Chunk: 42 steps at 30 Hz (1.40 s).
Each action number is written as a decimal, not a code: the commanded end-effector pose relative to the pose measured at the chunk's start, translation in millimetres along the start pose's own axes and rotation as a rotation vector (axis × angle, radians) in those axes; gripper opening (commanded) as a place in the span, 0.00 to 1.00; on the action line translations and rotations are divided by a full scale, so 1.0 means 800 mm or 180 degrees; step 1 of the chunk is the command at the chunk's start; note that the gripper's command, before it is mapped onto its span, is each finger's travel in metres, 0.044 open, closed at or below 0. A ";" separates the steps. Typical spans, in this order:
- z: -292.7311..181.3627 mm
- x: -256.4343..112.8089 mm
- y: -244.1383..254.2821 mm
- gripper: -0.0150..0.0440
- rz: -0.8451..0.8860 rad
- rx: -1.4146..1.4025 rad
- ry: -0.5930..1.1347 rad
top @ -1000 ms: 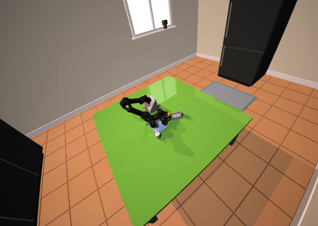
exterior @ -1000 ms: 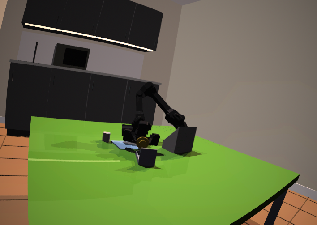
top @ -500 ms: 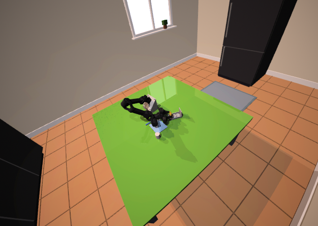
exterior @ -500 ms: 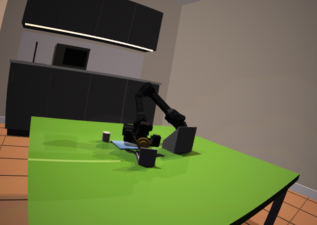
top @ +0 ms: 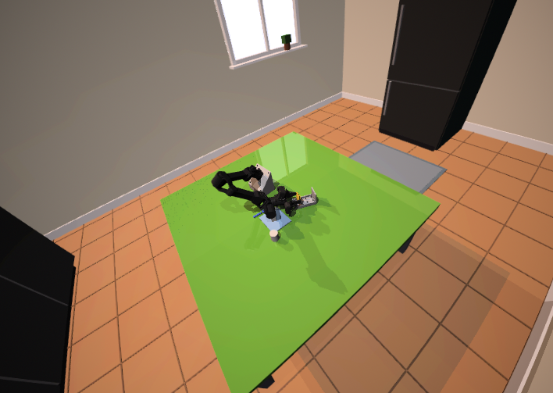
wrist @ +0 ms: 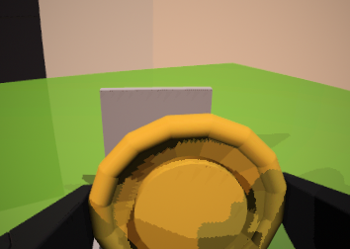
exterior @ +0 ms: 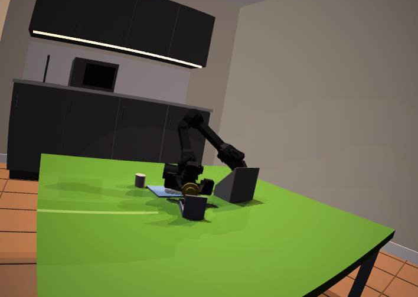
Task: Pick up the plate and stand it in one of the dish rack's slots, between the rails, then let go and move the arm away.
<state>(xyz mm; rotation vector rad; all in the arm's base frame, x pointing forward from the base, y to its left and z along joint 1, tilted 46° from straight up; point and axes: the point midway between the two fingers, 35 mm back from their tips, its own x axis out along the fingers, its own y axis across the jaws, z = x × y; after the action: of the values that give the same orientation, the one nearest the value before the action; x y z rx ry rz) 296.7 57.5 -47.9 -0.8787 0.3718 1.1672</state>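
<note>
The yellow plate point(top: 297, 196) point(exterior: 190, 185) point(wrist: 190, 199) stands on edge, its face toward the rack's end panel. My gripper point(top: 297, 198) point(exterior: 190, 189) point(wrist: 186, 191) is shut on the plate, one finger at each side of its rim. The grey dish rack point(top: 307, 201) point(exterior: 195, 207) point(wrist: 153, 104) lies on the table, with pegs on its base and a tall panel at its far end. The plate is over or at the end of the rack nearer the arm. Its lower edge is hidden, so I cannot tell whether it sits between the rails.
A light blue square point(top: 280, 223) point(exterior: 156, 191) lies beside the gripper, with a grey cylinder point(top: 273, 236) point(exterior: 140, 180) past it. A blue stick point(top: 258, 214) lies near the square. A grey wedge-shaped box point(top: 267, 181) point(exterior: 242, 185) stands near the arm's base.
</note>
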 end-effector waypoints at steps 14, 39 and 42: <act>-0.017 0.002 0.009 0.25 0.0007 0.0020 0.0028; -0.018 0.002 0.009 0.93 0.0008 0.0013 0.0027; -0.015 0.002 0.009 0.93 0.0012 0.0014 0.0027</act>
<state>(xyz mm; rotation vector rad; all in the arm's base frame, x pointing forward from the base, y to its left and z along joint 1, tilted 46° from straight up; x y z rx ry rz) 293.1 48.7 -60.6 -0.8806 0.3816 1.1650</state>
